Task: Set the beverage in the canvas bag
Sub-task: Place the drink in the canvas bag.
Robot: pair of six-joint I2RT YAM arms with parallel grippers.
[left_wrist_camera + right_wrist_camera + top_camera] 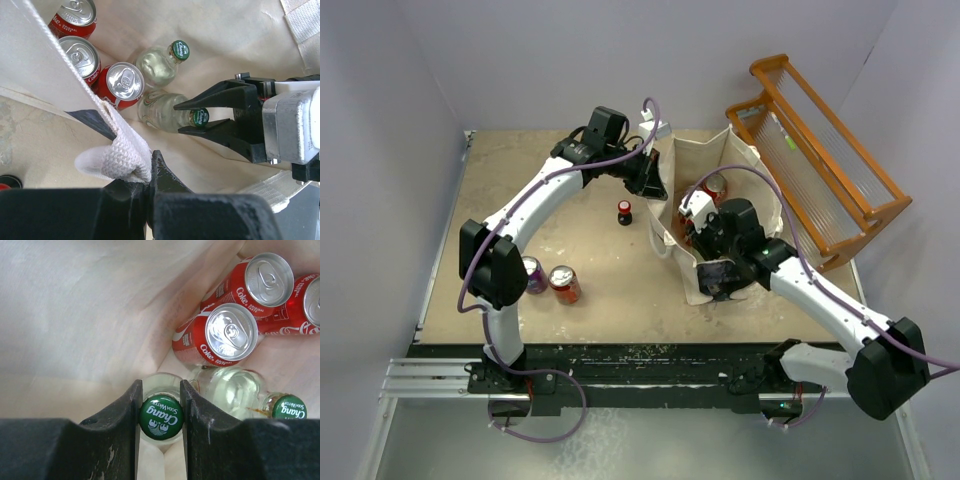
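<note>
The canvas bag (705, 160) stands open at the table's back right, its cream inside (75, 315) filling the right wrist view. My right gripper (161, 395) is down in the bag, shut on the neck of the beverage, a clear glass bottle with a green cap (161, 417). From the left wrist that bottle (160, 112) leans between the right gripper's fingers (215, 97). My left gripper (150, 167) is shut on the bag's white woven handle (120, 157) at the bag's left rim (655, 185).
A second green-capped bottle (235, 392) and three red cola cans (225, 335) lie in the bag. On the table are a small red-capped dark bottle (624, 212), a purple can (535, 274) and a red can (565, 284). The orange rack (820, 160) stands behind the bag.
</note>
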